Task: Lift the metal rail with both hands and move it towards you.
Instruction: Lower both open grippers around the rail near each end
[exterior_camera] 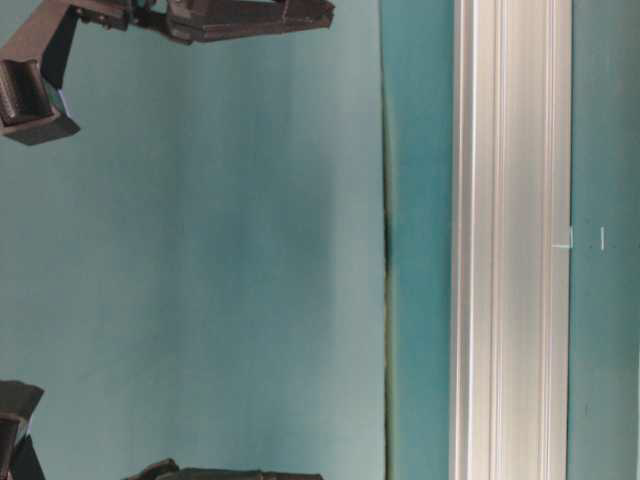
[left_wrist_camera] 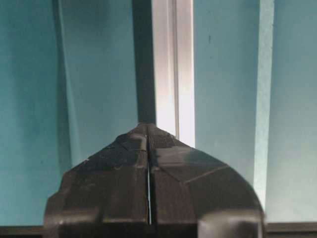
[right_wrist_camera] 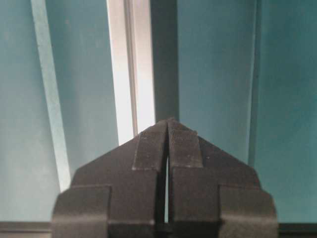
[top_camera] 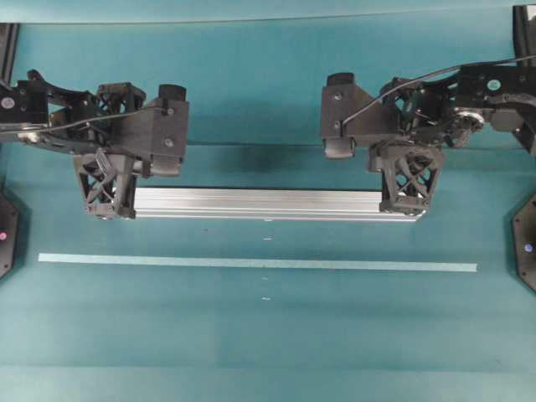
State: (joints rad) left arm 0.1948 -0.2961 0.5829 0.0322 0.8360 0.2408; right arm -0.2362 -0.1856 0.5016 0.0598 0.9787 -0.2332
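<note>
The metal rail (top_camera: 260, 203) lies flat in the middle of the surface, with the pale tape strip (top_camera: 251, 263) beside it. To lift well, both grippers should open, grab the two ends together and keep the rail level. The left gripper (top_camera: 107, 191) and right gripper (top_camera: 409, 186) are pressed closed and hold nothing.

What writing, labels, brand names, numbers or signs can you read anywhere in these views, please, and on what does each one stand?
None: no legible text in any view.
The metal rail: bare grooved aluminium, no markings.
The pale tape strip: blank.
Both grippers, left and right: plain black, no lettering.
Small white marks on the table: too small to read as characters.
</note>
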